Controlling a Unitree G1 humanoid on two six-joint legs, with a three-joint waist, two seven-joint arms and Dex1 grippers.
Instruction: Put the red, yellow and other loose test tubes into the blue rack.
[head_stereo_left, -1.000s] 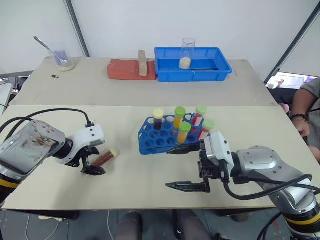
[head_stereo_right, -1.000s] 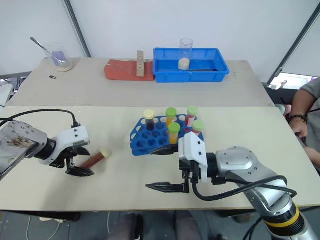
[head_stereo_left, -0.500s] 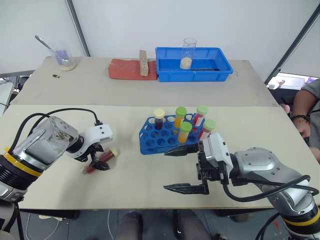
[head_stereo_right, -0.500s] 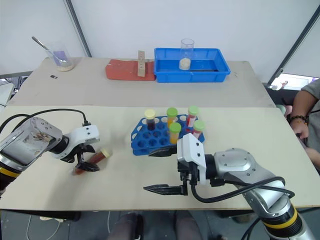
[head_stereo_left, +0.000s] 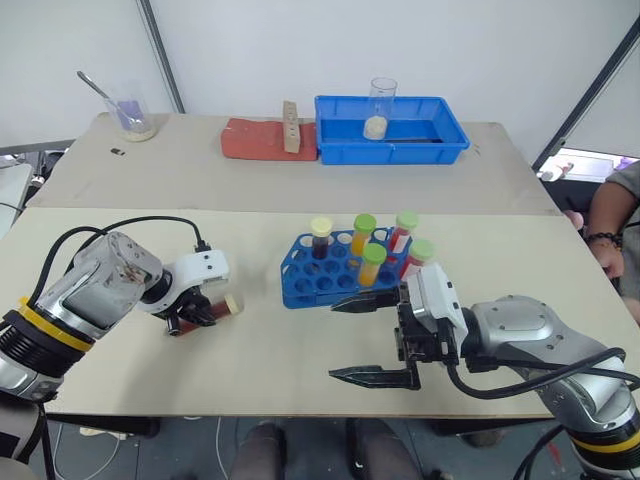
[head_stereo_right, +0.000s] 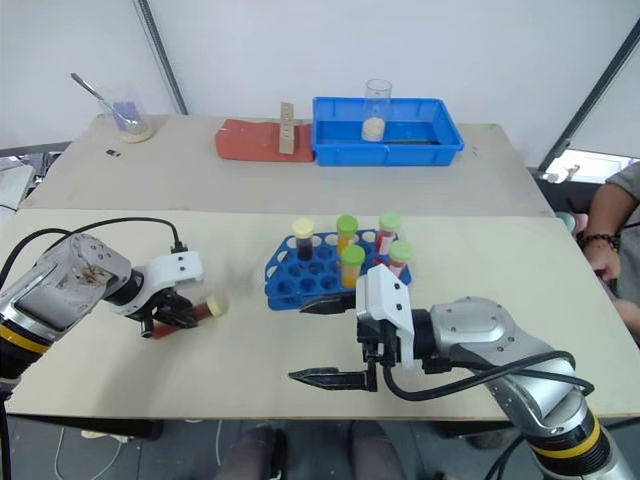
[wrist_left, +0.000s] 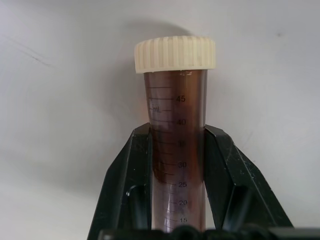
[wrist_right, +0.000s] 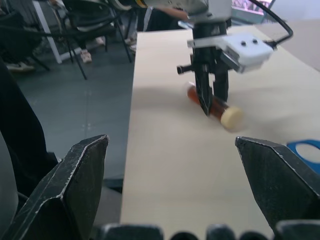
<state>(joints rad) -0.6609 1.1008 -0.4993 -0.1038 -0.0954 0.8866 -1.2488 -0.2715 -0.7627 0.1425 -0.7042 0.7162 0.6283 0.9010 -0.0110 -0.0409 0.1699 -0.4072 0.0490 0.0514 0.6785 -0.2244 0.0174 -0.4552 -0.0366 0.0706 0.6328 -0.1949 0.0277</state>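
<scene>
Jaws of left gripper (head_stereo_left: 188, 318) pinching cream-capped tube (head_stereo_left: 215, 309), wrist angled down

I see a beige table (head_stereo_left: 300, 370); on it the blue rack (head_stereo_left: 318, 285) and a cream-capped tube (head_stereo_left: 212, 310) lying.

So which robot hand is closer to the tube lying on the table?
Left. The left gripper is shut on the cream-capped tube lying on the table. The right gripper is open, apart from it, beside the blue rack.

Cream-capped dark red tube (head_stereo_left: 213, 309) lies on the table, left of the blue rack (head_stereo_left: 318, 281) holding five capped tubes.
</scene>
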